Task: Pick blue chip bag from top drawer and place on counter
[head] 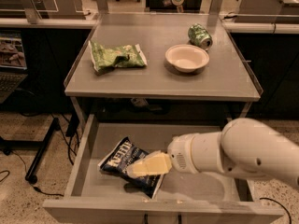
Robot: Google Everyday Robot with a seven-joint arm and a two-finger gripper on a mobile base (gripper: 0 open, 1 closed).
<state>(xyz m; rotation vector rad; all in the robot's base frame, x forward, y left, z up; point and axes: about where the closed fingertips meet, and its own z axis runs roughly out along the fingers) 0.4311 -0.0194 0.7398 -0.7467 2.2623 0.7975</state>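
Observation:
The blue chip bag (117, 156), dark navy with white lettering, lies flat in the left half of the open top drawer (201, 186). My gripper (134, 170), cream-coloured on a thick white arm (233, 150) coming in from the right, sits low over the bag's right part and covers it. The gripper's tip points left, at the bag's middle. The counter (154, 80) is the grey tabletop above the drawer.
On the counter lie a green snack bag (117, 56) at the left, a cream bowl (187, 57) right of the middle and a green can (200, 35) on its side at the back right. The drawer's front wall (159, 210) runs just below the gripper. Cables lie on the floor at the left.

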